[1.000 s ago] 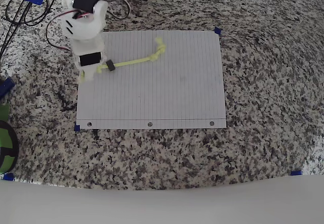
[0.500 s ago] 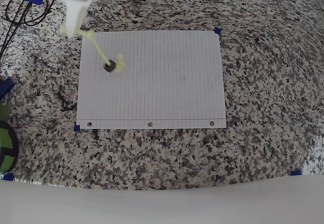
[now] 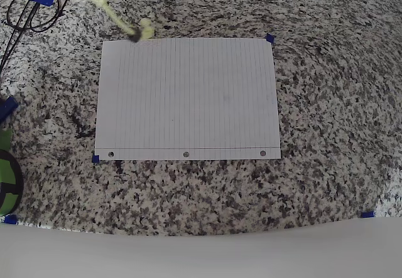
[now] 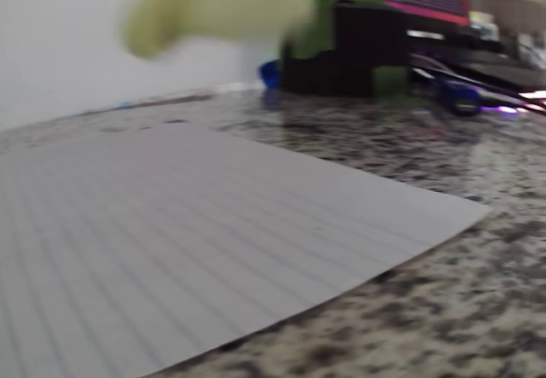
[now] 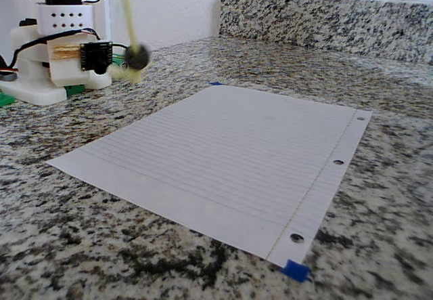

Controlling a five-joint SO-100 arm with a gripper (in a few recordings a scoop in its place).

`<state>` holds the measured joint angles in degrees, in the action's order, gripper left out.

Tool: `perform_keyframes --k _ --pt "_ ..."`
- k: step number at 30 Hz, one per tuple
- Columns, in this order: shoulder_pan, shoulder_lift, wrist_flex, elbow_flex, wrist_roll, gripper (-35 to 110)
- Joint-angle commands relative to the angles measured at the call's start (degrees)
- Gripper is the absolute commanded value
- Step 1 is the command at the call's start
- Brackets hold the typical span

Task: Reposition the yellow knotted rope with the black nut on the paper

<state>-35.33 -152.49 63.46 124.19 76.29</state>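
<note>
Quick count: one sheet of lined paper (image 3: 188, 99) with three punched holes, one yellow rope (image 3: 116, 16), one black nut (image 3: 134, 37) on it, all on one granite counter (image 3: 333, 102). Bits of blue tape: I can spot at least six.

White arm base (image 5: 57, 49), black cables, perforated housing

rope (image 5: 126, 9) hangs straight down from above my frame, clear of the counter | nut (image 5: 136, 57) low on it, knot just under | paper (image 5: 230, 151) flat, below and right | my base (image 5: 57, 49) left
</note>
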Motion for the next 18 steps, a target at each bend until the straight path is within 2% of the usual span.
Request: perform_keyframes --k 1,5,10,18 --pt "-3.96 6.24 -2.9 -0.35 0.09 0" --pt "-6.77 13.89 -6.06 0.26 -0.26 0" --pt "-5.36 19.86 -10.11 3.43 -1.23 0" --pt "4.66 10.37 -9.32 8.09 -3.16 0"
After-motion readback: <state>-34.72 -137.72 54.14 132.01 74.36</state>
